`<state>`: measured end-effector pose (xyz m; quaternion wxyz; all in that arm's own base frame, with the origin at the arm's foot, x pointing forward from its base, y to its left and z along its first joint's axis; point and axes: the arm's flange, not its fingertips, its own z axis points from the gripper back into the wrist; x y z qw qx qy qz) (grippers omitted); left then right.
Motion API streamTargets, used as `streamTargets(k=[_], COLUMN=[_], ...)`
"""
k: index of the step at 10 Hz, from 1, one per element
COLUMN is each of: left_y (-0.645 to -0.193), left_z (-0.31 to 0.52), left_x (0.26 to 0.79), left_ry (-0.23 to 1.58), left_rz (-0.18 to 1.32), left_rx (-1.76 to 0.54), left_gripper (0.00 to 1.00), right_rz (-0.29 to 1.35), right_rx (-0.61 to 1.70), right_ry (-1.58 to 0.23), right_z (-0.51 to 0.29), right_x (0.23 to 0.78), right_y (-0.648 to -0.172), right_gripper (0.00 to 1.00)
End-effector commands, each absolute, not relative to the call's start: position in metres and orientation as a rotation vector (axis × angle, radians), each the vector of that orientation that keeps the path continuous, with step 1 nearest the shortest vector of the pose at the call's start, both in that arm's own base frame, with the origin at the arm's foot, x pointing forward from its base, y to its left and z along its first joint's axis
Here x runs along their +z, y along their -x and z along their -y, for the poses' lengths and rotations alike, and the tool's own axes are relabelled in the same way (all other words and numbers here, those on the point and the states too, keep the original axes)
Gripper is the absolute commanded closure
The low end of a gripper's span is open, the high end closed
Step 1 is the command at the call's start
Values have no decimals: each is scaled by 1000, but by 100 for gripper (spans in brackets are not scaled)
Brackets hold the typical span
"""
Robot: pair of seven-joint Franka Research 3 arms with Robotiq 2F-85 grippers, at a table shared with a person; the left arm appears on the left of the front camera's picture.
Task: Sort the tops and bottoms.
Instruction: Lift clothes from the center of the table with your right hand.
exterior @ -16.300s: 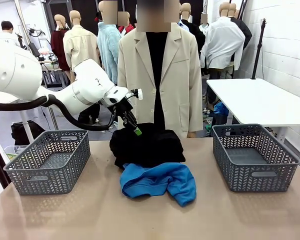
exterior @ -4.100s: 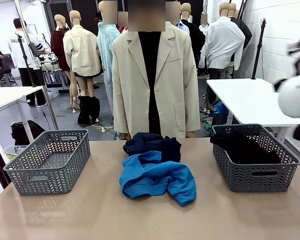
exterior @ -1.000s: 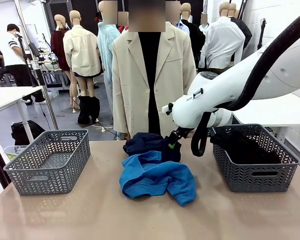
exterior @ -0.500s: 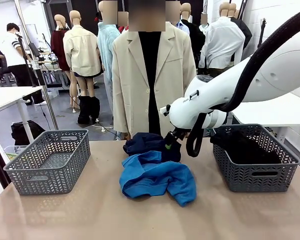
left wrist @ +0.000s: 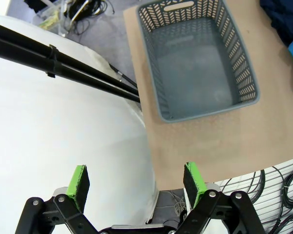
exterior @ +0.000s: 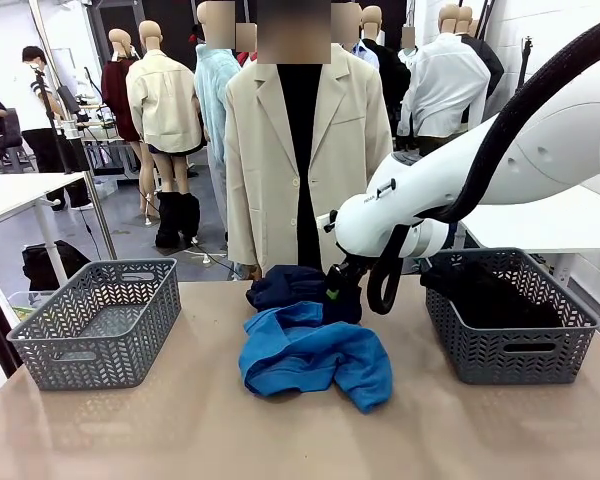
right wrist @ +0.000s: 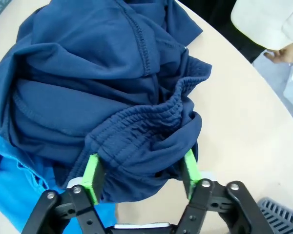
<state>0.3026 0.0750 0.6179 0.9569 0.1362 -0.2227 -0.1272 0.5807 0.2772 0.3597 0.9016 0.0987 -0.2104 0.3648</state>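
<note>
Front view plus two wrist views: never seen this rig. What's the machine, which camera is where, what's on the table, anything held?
Two white robot arms share a table with a person in a beige jacket at its far side. The front view looks across from between the arms. Each wrist view looks along one arm's own green-padded fingers. On the table: a grey left basket, a grey right basket holding a black garment, and in the middle a bright blue top with a dark navy garment behind it. The left hand is open, holds nothing and looks toward the left basket. The right hand straddles the navy garment's elastic waistband; whether it grips yet, I cannot tell.
</note>
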Motion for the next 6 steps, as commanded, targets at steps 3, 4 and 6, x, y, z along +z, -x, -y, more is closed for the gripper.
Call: streamTargets(k=[3,4,6], left_y=[-304,-304,-304], left_z=[-77,-77,-77], left_x=[617,617,617], left_ry=[-285,-285,-285], left_rz=[463,463,463], left_rx=[-246,-246,-246], left_gripper=[0,0,0], right_rz=[420,422,431], right_rx=[748,751,750], right_ry=[-226,-228,-227], right_z=[-270,-270,-268], right_x=[364,366,371], right_y=[-578,-577,-573], right_gripper=[100,100,100])
